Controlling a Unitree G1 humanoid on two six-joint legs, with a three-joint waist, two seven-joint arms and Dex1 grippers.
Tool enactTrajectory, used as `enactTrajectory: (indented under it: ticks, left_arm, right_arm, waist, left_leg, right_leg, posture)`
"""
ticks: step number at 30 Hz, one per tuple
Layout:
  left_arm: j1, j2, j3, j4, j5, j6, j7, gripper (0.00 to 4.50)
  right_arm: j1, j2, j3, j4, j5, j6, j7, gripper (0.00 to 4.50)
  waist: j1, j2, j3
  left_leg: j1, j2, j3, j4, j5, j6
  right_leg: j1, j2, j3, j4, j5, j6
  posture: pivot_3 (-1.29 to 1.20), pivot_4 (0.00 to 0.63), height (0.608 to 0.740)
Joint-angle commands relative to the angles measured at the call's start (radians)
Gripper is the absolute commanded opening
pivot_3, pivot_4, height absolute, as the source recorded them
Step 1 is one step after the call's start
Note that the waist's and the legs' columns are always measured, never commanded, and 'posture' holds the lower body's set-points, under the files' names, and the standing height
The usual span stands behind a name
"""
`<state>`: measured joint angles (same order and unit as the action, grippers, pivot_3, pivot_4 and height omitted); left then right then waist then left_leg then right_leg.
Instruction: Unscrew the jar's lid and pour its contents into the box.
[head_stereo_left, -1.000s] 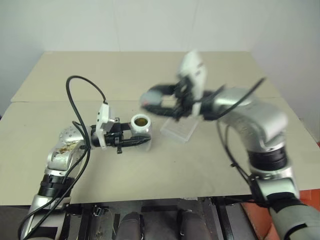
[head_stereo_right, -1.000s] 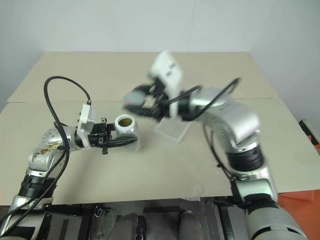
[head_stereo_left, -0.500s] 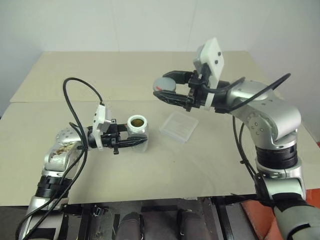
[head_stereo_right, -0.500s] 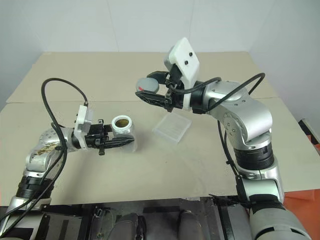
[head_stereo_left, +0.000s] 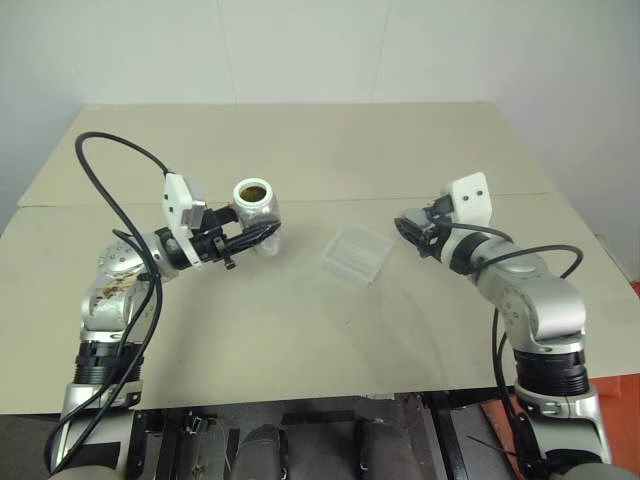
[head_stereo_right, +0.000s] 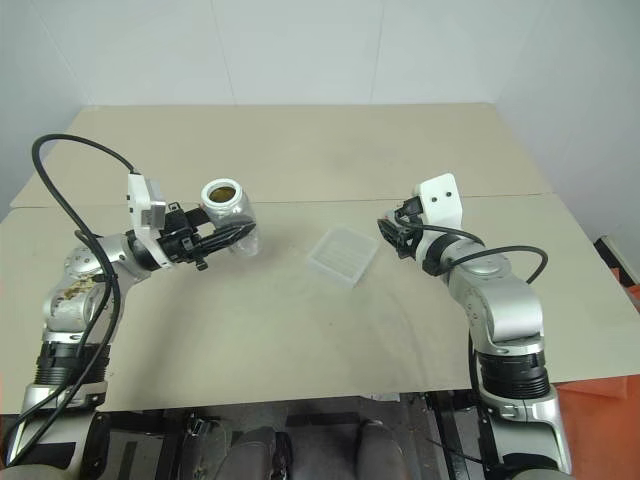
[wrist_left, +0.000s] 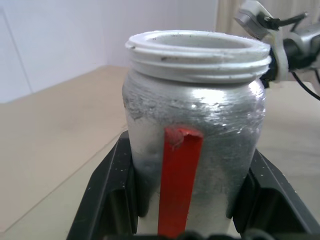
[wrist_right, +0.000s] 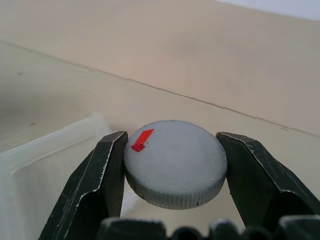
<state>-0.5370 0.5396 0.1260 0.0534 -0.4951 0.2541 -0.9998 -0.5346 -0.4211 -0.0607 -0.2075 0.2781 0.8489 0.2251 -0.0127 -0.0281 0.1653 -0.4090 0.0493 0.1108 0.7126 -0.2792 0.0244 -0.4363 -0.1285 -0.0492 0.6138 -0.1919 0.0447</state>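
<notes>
While the left tool clamps the jar between its two black fingers, the jar sits upright and open-mouthed, held up off the tabletop. Look at that wrist view: fingers pressed against both sides of the jar's body, red label stripe facing the camera, white threaded neck bare on top. From the head camera, something brown, the contents, shows down inside the mouth.

Over on the other side, the right tool is pinching the lid, one finger on each edge of the grey cap, its jaws spread only as wide as the cap itself. The small red mark sits on the lid's flat top, near one finger. The lid rides level in that grip, well above the tabletop as far as one can tell, with a corner of the box showing right behind it.

And the box, the clear shallow tray, lies flat on the tabletop between the two arms, nearer to the right tool than to the jar, touched by neither.
</notes>
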Motion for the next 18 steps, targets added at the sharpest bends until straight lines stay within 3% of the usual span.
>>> enactTrajectory:
  ticks: [1,2,4,8,12,18]
  left_arm:
    - [-0.025,-0.019,0.0,-0.021,0.023,-0.029,0.052,1.91]
    - [-0.024,-0.025,-0.005,-0.028,0.027,-0.029,0.062,1.91]
    - [-0.021,-0.037,-0.013,-0.037,0.037,-0.031,0.078,1.91]
    - [-0.021,-0.051,-0.03,-0.042,0.064,-0.038,0.114,1.91]
    - [-0.048,-0.05,-0.077,0.012,0.19,-0.095,0.186,1.91]
    - [-0.199,-0.094,-0.154,0.194,0.435,-0.307,0.378,1.91]
  right_arm:
    - [0.002,0.034,-0.034,0.073,-0.065,-0.034,-0.099,2.78]
    - [-0.002,0.049,-0.04,0.104,-0.073,-0.034,-0.117,2.78]
    - [-0.003,0.059,-0.043,0.142,-0.075,-0.04,-0.114,3.5]
    - [0.011,0.029,-0.027,0.112,-0.058,-0.027,-0.042,4.48]
    - [0.074,-0.142,0.014,-0.064,0.019,0.005,0.199,4.48]
    - [0.003,-0.297,-0.108,-0.161,0.247,0.081,0.436,4.48]
  waist:
    - [0.0,0.0,0.0]
    - [0.0,0.0,0.0]
    - [0.0,0.0,0.0]
    - [0.0,0.0,0.0]
    - [0.006,0.0,0.0]
    - [0.013,0.0,0.0]
  left_leg:
    - [0.0,0.0,0.0,0.0,0.0,0.0]
    - [0.0,0.0,0.0,0.0,0.0,0.0]
    - [0.0,0.0,0.0,0.0,0.0,0.0]
    - [-0.001,0.0,0.0,0.0,0.0,0.0]
    - [-0.001,0.0,0.0,0.0,0.0,0.001]
    - [0.0,-0.001,0.0,0.001,-0.002,0.003]
  right_leg:
    - [0.0,0.0,0.0,0.0,0.0,0.0]
    - [0.0,0.0,0.0,0.0,0.0,0.0]
    - [0.0,0.0,0.0,0.0,0.0,0.0]
    - [0.0,0.0,0.0,-0.001,0.0,0.0]
    - [0.0,0.0,0.0,-0.001,0.0,0.0]
    - [0.001,0.0,0.0,-0.004,0.0,0.001]
  posture:
    - [0.0,0.15,0.74]
    - [0.0,0.15,0.74]
    - [0.0,0.15,0.74]
    - [0.0,0.15,0.74]
    - [0.0,0.15,0.74]
    - [0.0,0.15,0.74]
